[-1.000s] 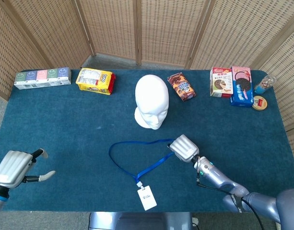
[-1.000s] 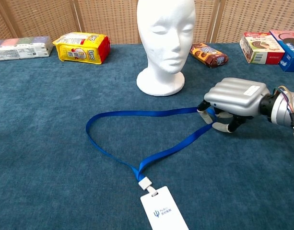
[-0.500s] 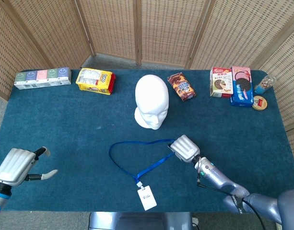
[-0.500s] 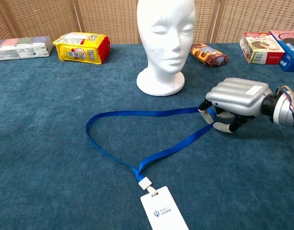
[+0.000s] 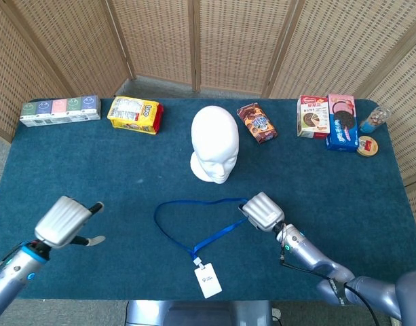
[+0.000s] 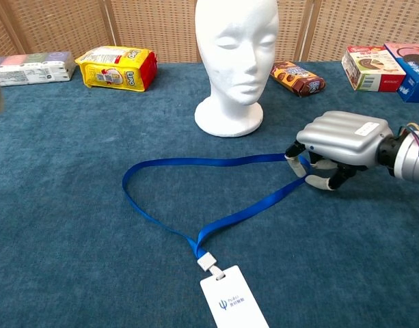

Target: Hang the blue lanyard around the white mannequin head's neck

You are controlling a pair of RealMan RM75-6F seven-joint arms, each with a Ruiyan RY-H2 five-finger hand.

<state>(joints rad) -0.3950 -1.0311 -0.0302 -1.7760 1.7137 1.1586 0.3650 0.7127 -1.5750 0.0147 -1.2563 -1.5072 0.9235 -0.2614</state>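
Our left hand (image 5: 64,221) has swung inward over the dark blue carpeted table (image 5: 92,163) since the earlier frame, fingers apart and holding nothing; our right hand (image 6: 335,147) has barely shifted, fingers curled down on the right end of the flat blue ribbon lanyard (image 6: 195,198); whether they truly pinch it we cannot tell. The lanyard lies in a loop in front of the white foam mannequin head (image 6: 235,61), its white card badge (image 6: 233,301) nearest us; we judge it light, limp and slippery, best taken at two well-separated points to spread the loop. Woven wicker screens (image 5: 194,41) close the room behind.
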